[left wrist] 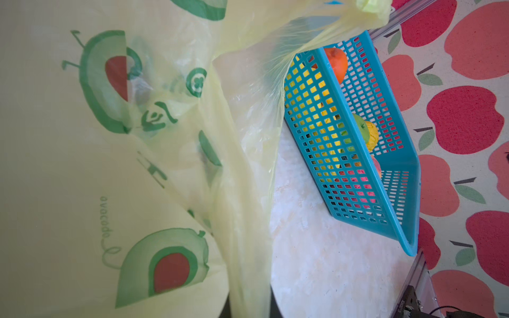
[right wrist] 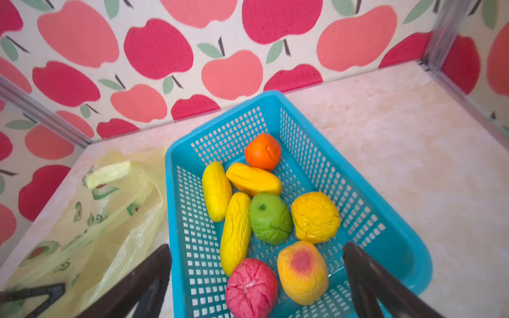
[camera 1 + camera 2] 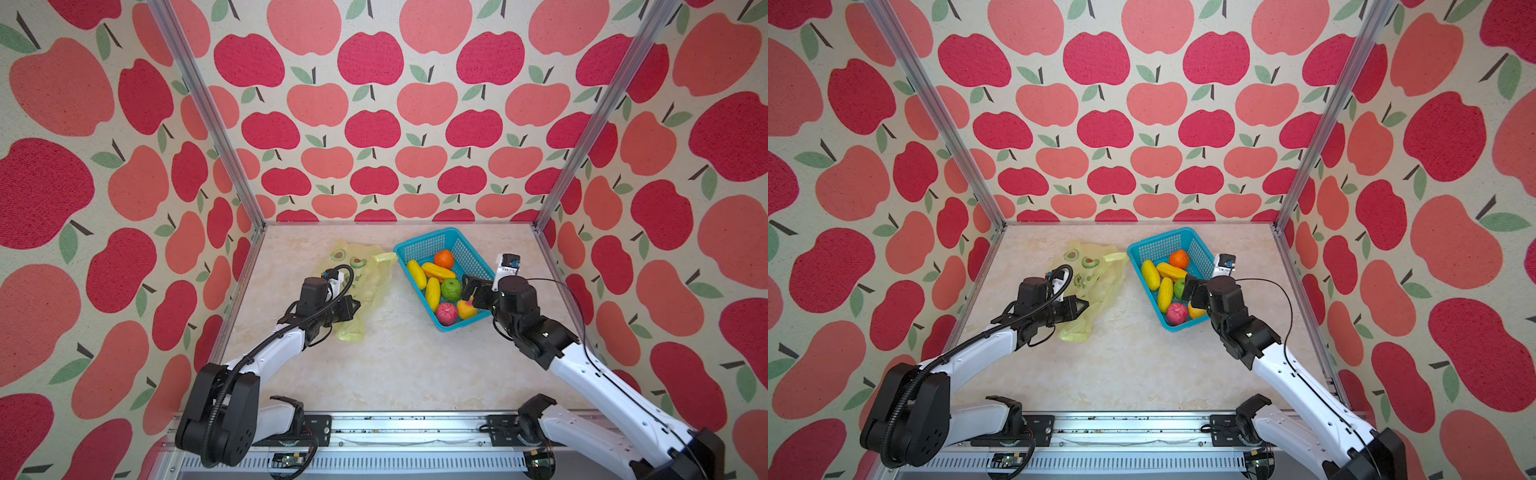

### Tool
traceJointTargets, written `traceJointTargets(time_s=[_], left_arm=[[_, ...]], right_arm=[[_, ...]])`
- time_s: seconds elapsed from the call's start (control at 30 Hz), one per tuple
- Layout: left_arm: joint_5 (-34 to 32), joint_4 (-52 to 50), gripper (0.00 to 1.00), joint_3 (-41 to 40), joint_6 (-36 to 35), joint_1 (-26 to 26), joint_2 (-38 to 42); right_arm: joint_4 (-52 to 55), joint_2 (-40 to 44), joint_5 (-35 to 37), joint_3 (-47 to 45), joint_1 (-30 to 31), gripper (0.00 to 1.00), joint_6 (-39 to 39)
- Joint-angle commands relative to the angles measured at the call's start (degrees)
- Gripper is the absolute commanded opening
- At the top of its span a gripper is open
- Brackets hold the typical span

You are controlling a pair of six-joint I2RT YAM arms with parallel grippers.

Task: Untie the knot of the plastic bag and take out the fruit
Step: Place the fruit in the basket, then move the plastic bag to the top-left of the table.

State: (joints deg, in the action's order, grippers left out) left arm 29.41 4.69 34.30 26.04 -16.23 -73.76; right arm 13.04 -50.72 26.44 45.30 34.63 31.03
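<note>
A booth papered with red and pink apples encloses a pale marbled tabletop (image 3: pixel 395 365). The right gripper (image 2: pixel 256 247) hangs with its dark fingers spread wide and holds nothing. Directly below and just ahead of it sits a turquoise perforated basket (image 3: pixel 422 240) holding the fruit (image 2: pixel 271 219): eight pieces, three long yellow ones, an orange, a green, a crumpled yellow, a peach and a pink-red. Off to that gripper's left, beside the basket, the plastic bag (image 3: pixel 370 282) hangs limp, held partly off the table. The left gripper (image 3: pixel 1083 306) is closed on the bag's near part, and the thin film drapes across its wrist camera.
</note>
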Motion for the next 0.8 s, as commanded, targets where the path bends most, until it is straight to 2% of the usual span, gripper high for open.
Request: traceJointTargets(time_s=[0.0, 0.07, 0.17, 0.27, 0.4, 0.47, 0.6, 0.63, 0.67, 0.77], left_arm=[[1.4, 1.4, 0.00, 2.9, 0.2, -1.5, -2.1], [-0.7, 1.6, 0.00, 3.8, 0.5, -2.8, -2.7], [-5.6, 1.6, 0.00, 5.5, 0.0, -6.9, -2.6], [-8.7, 2.8, 0.00, 7.4, -1.2, -10.3, -3.2], [-12.3, 2.7, 0.00, 11.3, -2.8, -10.2, -7.8], [-12.6, 2.5, 0.00, 13.9, -2.8, -8.3, -11.4], [-12.7, 1.8, 0.00, 18.5, -3.4, -5.5, -16.6], [-12.8, 1.4, 0.04, 19.4, -3.7, -5.3, -17.1], [-12.3, 1.6, 0.13, 19.7, -3.9, -5.2, -17.3], [-11.2, 3.0, 0.57, 19.3, -4.4, -5.8, -15.6]], right_arm=[[10.8, 2.5, 10.9, 5.6, -3.5, 0.99, 2.2], [11.5, 1.9, 10.1, 8.6, -7.3, 0.99, 0.6], [12.1, -1.0, 4.8, 12.6, -13.4, 0.99, -2.9], [11.0, -3.9, 6.1, 13.9, -18.2, 0.99, -5.6], [0.3, -4.4, 8.5, 5.9, -23.6, 0.99, -10.7], [-7.1, -3.5, 10.3, -0.7, -25.3, 0.99, -14.9], [-14.4, -2.1, 12.7, -9.3, -29.0, 0.99, -18.9], [-15.4, -2.0, 12.7, -10.9, -30.2, 0.99, -18.9], [-16.4, -2.1, 12.2, -12.1, -31.1, 0.99, -18.8], [-22.4, -3.2, 11.4, -16.6, -32.4, 0.99, -19.8]])
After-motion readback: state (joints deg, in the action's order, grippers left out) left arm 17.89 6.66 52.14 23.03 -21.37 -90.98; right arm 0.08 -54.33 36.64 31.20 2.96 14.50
